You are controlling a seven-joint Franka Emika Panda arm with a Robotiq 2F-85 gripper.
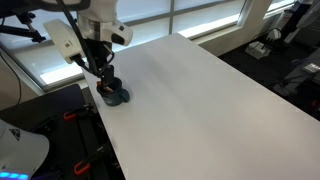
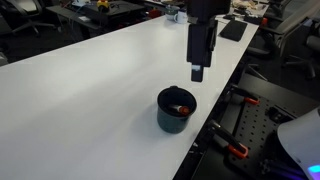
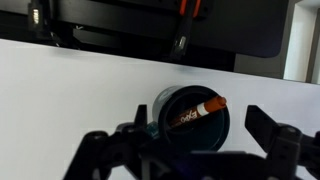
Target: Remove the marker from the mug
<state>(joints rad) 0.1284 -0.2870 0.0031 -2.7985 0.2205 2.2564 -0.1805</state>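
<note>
Pincer open, hovering over mug. Marker leans against rim; probably light, stiff, slick. I'd pinch its raised orange end.

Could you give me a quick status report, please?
Gripper open, hovering above the mug. Marker lying inside the mug, orange end at the rim. Nothing in the way.

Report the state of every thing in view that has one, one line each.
marker: inside the mug, leaning, orange end up by the rim, not gripped.
mug: upright on the table, near its edge, marker in it.
gripper: open, empty, above the mug.
table: white top, carrying the mug.
</note>
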